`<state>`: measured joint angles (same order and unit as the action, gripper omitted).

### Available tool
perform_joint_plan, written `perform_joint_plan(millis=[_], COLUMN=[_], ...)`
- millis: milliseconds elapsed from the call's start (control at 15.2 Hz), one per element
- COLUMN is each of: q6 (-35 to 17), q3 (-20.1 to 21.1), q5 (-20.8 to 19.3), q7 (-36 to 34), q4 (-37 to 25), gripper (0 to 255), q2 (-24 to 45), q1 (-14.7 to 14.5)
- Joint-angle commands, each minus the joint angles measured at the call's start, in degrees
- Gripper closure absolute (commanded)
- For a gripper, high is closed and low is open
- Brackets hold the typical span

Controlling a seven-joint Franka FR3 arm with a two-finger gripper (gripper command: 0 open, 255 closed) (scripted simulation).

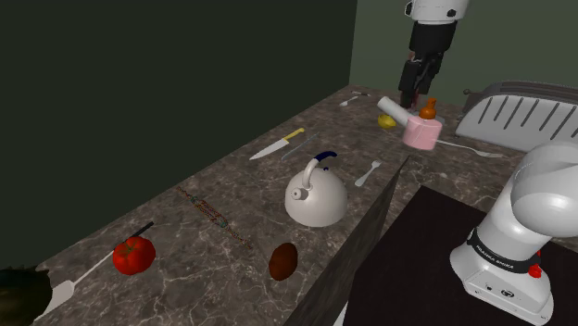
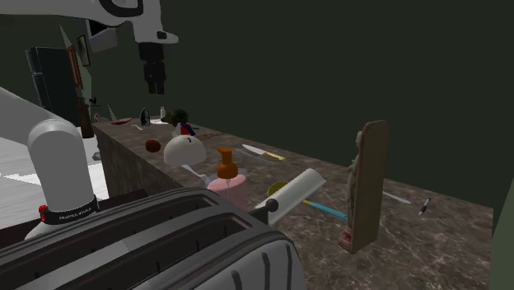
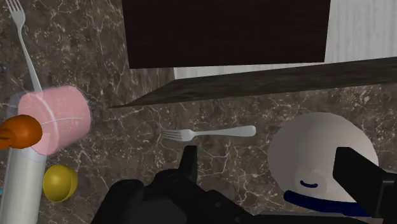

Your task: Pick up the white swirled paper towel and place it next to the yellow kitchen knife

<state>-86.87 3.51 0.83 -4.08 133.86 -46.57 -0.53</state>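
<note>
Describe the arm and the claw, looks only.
The arm is built of rounded, glossy white links with dark joints. A black band with small white lettering rings its lower part, with a small red mark beside it. The claw is all black, with two blocky fingers.

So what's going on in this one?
The white arm's black tool hangs open and empty above the marble counter. The white paper towel roll lies by a pink soap bottle, not gripped. The yellow-handled knife lies apart from it, near a white kettle. Nothing has been picked up yet.
</note>
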Motion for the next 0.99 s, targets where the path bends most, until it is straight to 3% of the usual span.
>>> perform_joint_plan(millis=[0, 924], q6=[0.0, -28.26], q3=[0.0, -5.38], q5=[0.0, -15.52], q7=[0.0, 3.08], q4=[0.0, 15.37], gripper=[0, 0], q2=[0.0, 6.16], q1=[0.0, 8.38])
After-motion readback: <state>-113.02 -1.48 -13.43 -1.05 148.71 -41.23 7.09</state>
